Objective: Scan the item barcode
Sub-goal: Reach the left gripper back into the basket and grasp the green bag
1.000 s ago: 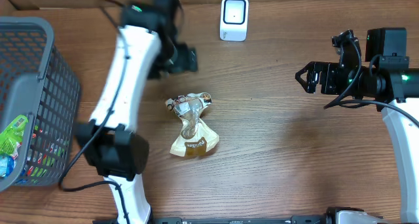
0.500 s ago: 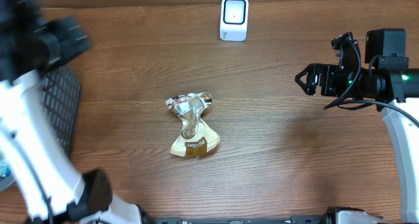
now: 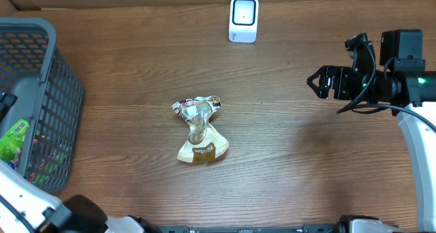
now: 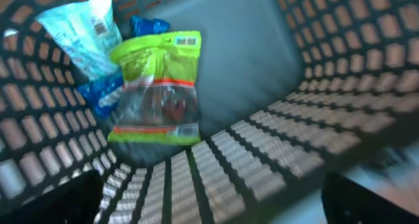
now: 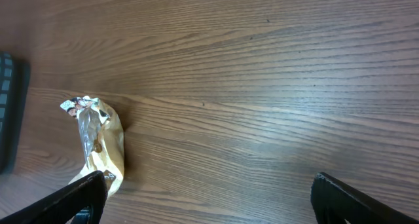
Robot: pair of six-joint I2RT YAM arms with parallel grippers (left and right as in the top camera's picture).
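Wooden worktop (image 3: 286, 158), grey basket (image 3: 48, 69) at its left edge: picking an item seems to be the step in hand.
The left gripper (image 4: 209, 201) is held spread and empty over the basket, above a green packet (image 4: 157, 86). The right gripper (image 5: 206, 194) is spread and empty too, well apart from the crumpled snack bag (image 3: 199, 132) lying mid-worktop. Next, an item must be grasped and its barcode turned to the white scanner (image 3: 243, 18).

A: Snack packet (image 3: 199, 131), condition?
B: Crumpled, tan-gold with a clear middle, pinched at the waist. Lies flat, mid-surface (image 3: 306, 158), printed end nearest the front.
A: Scanner (image 3: 243, 19)?
B: White, rounded, dark window. Stands at the far edge, well apart from the snack packet.
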